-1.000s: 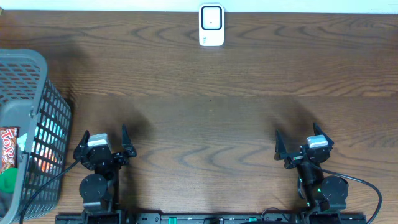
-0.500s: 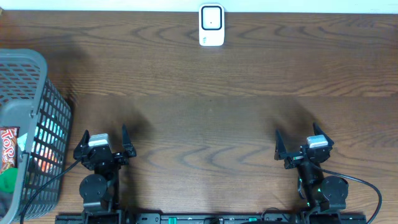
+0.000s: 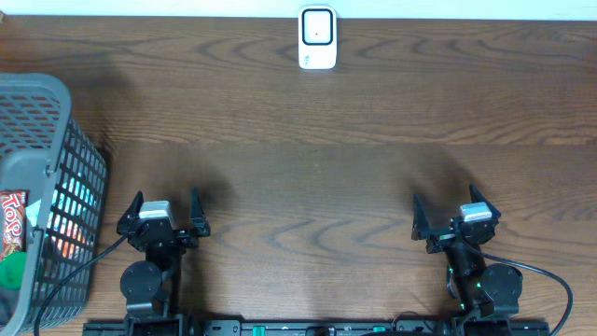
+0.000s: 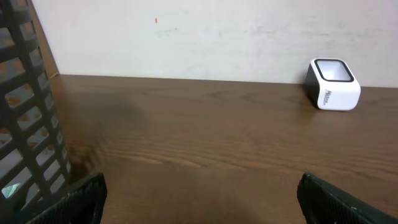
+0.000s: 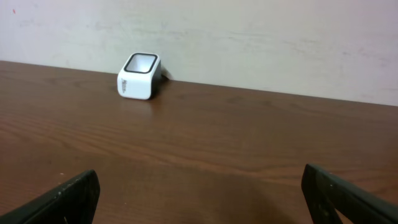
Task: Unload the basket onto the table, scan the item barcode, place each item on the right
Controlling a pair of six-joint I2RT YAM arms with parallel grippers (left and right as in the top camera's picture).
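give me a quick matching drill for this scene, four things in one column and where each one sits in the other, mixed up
Things:
1 scanner
2 basket
3 snack pack
4 left tool

Places:
a inside the basket
b far edge, middle
c near edge, open and empty
d far left side

Pairs: 1-b; 2-d; 3-a; 4-c
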